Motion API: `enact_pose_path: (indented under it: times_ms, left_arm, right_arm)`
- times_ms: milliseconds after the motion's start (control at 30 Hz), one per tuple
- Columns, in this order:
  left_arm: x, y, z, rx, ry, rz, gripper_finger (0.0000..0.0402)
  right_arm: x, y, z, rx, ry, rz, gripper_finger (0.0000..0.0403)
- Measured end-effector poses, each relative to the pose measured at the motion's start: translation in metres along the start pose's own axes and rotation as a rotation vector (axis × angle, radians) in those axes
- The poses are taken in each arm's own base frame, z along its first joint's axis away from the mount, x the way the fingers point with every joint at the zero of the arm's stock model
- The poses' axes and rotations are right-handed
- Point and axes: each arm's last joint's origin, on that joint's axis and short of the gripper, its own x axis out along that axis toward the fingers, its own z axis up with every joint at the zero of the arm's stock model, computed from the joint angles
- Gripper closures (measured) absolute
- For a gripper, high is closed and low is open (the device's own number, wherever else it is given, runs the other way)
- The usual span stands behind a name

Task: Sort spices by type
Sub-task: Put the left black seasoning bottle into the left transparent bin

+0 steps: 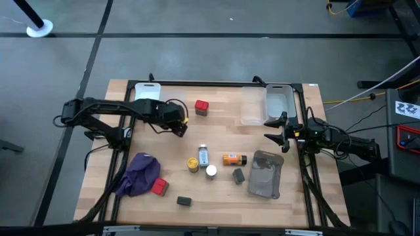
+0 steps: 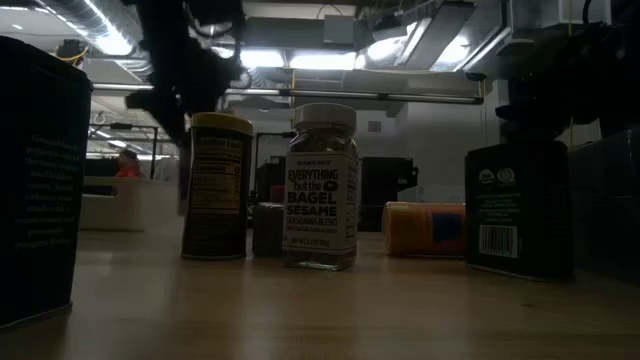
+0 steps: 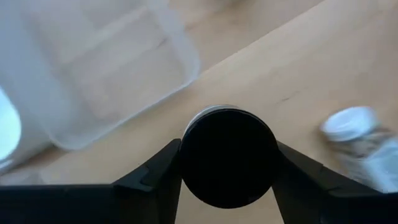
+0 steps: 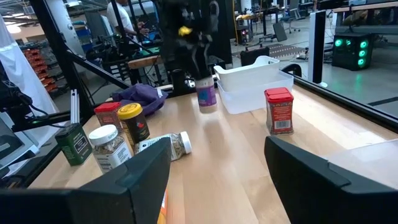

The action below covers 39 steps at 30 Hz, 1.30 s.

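Observation:
My left gripper (image 1: 178, 124) hovers over the table's middle left, shut on a small dark-lidded jar (image 4: 205, 93). My right gripper (image 1: 275, 129) waits open by the right edge, touching nothing. One red cube (image 1: 201, 107) stands near the far side; the other (image 1: 159, 186) sits beside the purple cloth. A yellow-lidded jar (image 1: 192, 164) and a white-capped jar (image 1: 211, 171) stand mid-table. A white-capped bottle (image 1: 203, 155) and an orange bottle (image 1: 233, 159) lie on their sides there. Two dark grey blocks (image 1: 238, 176) (image 1: 184, 201) stand nearer. My left gripper pinches the jar at its dark round lid (image 3: 227, 155) between the two fingers, one on each side. The fingers (image 3: 161, 168) come from above, pointing down. The jar hangs upright below them, lifted clear of the table.
A purple cloth (image 1: 139, 174) lies at the near left and a see-through grey bin (image 1: 266, 174) at the near right. A white bin (image 1: 147, 92) and clear bins (image 1: 279, 101) sit along the far edge. People show in the room beyond.

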Motion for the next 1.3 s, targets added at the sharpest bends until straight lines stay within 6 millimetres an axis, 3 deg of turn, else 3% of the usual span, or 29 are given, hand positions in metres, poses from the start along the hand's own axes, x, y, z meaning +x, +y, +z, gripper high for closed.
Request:
enact_pose_path:
  times_ms: [233, 433, 800, 1067, 1300]
  left_arm:
    - [-0.034, -0.006, 0.032, 0.035, -0.106, -0.083, 0.0216]
    - [-0.048, 0.006, 0.058, 0.048, -0.187, -0.071, 0.0216]
    - [-0.033, 0.049, 0.076, -0.04, -0.14, 0.131, 0.0214]
    - [0.005, 0.061, 0.06, -0.084, -0.048, 0.164, 0.0211]
    - [0.022, 0.058, 0.045, -0.071, 0.007, 0.133, 0.0207]
  right_arm:
    - [0.0, 0.0, 0.0, 0.0, 0.0, 0.0, 0.0143]
    - [0.0, 0.0, 0.0, 0.0, 0.0, 0.0, 0.0143]
    - [0.0, 0.0, 0.0, 0.0, 0.002, 0.0, 0.0143]
    - [0.0, 0.0, -0.003, 0.002, 0.027, -0.005, 0.0143]
    - [0.0, 0.0, -0.003, 0.002, 0.027, -0.005, 0.0143]
